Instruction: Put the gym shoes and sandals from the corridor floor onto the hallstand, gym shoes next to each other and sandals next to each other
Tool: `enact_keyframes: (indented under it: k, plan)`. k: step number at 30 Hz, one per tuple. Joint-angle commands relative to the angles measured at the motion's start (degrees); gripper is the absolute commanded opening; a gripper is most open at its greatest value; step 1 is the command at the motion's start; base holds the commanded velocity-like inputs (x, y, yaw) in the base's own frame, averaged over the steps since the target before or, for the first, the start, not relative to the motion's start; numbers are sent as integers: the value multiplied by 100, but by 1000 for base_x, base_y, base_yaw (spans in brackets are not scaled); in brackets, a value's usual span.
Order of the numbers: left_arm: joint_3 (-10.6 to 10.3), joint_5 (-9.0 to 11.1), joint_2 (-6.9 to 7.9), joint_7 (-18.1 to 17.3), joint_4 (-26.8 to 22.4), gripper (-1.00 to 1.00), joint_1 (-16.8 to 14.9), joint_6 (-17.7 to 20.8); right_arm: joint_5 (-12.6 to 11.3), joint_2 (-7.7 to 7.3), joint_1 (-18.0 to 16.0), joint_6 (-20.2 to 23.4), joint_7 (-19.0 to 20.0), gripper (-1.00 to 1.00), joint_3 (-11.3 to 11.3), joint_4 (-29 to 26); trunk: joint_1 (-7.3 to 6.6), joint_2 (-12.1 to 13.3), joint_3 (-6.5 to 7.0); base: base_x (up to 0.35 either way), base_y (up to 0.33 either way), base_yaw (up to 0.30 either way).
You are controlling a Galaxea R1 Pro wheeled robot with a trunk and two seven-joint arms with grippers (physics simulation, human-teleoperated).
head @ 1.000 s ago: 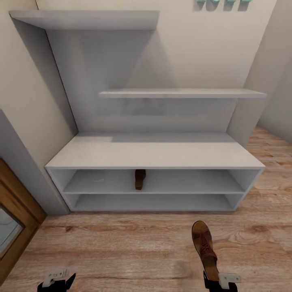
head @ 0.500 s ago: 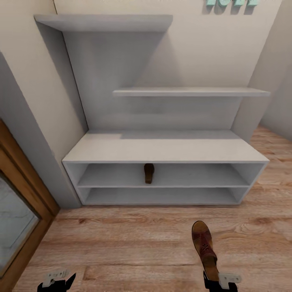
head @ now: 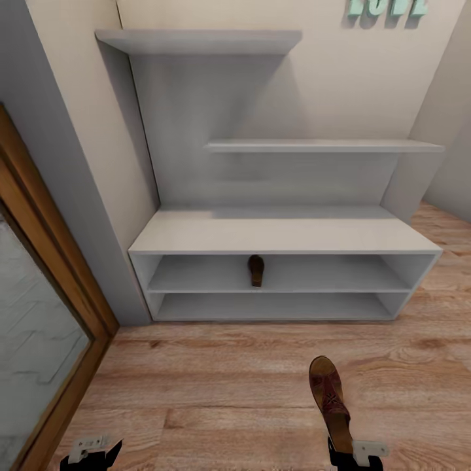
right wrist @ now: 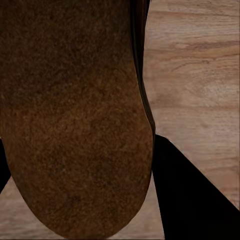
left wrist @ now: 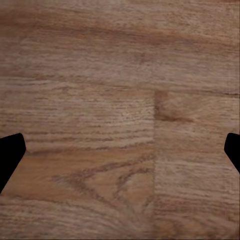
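Now the right gripper (head: 341,446) holds one brown sandal (head: 331,402) by its heel, jaws shut on it above the corridor floor (head: 216,386), while the other sandal (head: 256,270) lies on the hallstand (head: 281,235) upper shoe shelf and the left gripper (left wrist: 120,150) hangs with jaws apart, empty.

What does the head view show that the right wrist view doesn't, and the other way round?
The head view alone takes in the hallstand with one sandal on its upper shoe shelf, the wall and the left gripper. The right wrist view alone gives the dark brown insole of the held sandal up close. Both share that sandal in the right gripper, above the wood floor.
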Motion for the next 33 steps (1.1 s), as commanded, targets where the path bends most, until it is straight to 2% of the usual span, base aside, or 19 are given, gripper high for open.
enact_keyframes:
  k: [1, 23, 24, 27, 28, 31, 32, 33]
  plan:
    - [49, -60, -3, -29, 8, 100, -6, -29, 44, 1, -4, -15, -31, -100, -24, 5, -3, -2, -4, -219, 255, 0]
    - [54, -59, 5, -48, 7, 100, -6, -46, 55, 48, -10, 77, -40, -100, 16, -53, -3, -2, -4, -25, 29, 0]
    - [55, -59, 5, -48, 7, 100, -6, -47, 56, 75, -12, 113, -42, -100, 21, -76, -3, -2, -4, 0, 0, 0]
    - [54, -59, 5, -52, 5, 100, -6, -52, 59, 289, -27, 421, -54, -100, 31, -310, -3, -2, -4, 0, 0, 0]
    - [55, -59, 5, -53, 6, 100, -6, -53, 61, 424, -34, 707, -57, -100, 35, -510, -3, -2, -4, 0, 0, 0]
    - [54, -59, 5, -54, 6, 100, -6, -54, 60, 624, -43, 1287, -63, -100, 36, -903, -3, -2, -4, 0, 0, 0]
    - [54, -59, 5, -54, 7, 100, -6, -54, 55, 752, -48, 1755, -68, -100, 38, -1217, -3, -2, -4, 0, 0, 0]
    - [53, -59, 5, -54, 7, 100, -6, -54, 54, 820, -51, 2005, -70, -100, 40, -1386, -3, -2, -4, 0, 0, 0]
